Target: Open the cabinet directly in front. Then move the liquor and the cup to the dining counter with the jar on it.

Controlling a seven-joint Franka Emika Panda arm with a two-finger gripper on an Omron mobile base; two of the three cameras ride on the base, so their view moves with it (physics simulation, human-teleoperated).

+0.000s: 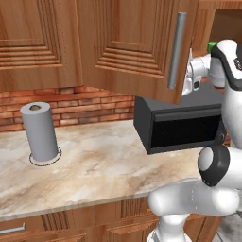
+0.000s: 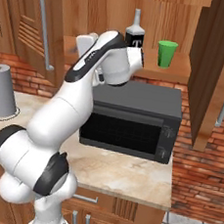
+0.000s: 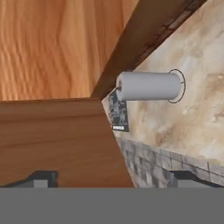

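My arm's white elbow fills the foreground, and behind it the gripper sits by the swung-out cabinet door, jaws released and holding nothing. I judge the opening step not yet done. The liquor and the cup stand on the shelf above the microwave, both left to carry over.

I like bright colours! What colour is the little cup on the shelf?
Bright green. The cup shows best in the right base view.
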